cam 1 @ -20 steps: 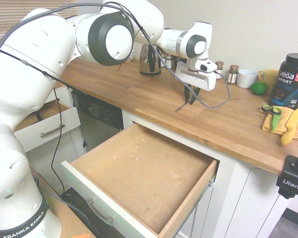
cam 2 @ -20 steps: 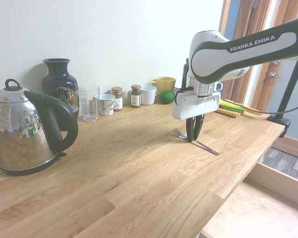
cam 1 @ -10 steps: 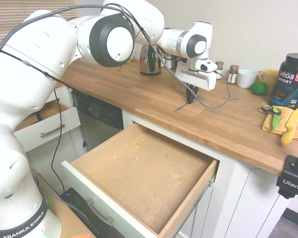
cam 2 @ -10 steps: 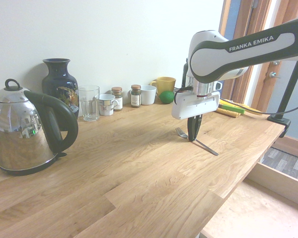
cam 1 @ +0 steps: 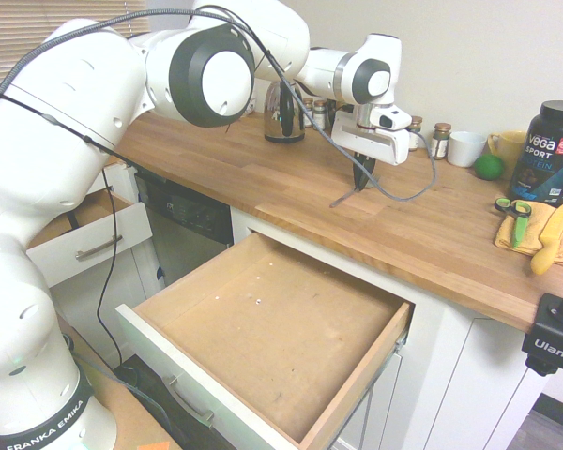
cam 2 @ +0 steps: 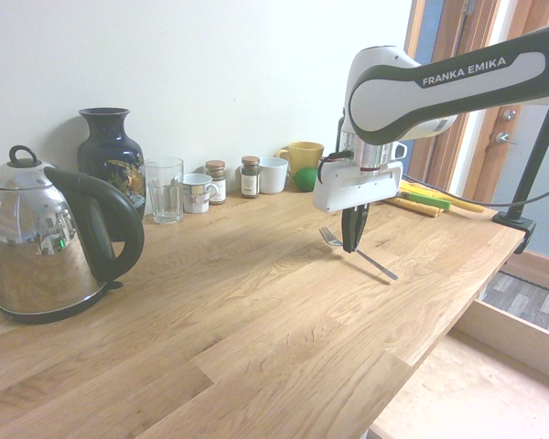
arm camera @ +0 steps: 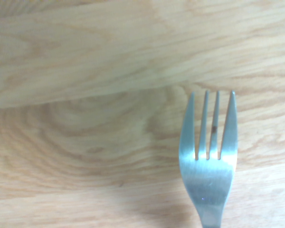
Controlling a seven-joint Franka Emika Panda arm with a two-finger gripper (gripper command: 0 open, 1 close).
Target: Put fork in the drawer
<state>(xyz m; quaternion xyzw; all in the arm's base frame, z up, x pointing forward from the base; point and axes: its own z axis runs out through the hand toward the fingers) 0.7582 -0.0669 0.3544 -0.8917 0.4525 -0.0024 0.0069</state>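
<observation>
Kitchen bench point(cam 1: 263, 178) | pincer point(cam 2: 350, 245) clamped on the fork point(cam 2: 359, 254), lifted clear of the wood | done: pickup | left: carry to open, bare drawer point(cam 1: 263, 337), release

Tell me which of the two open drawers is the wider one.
The large drawer pulled out below the countertop edge, bare wooden bottom showing. The smaller drawer sits partly hidden behind the arm and is much narrower.
</observation>
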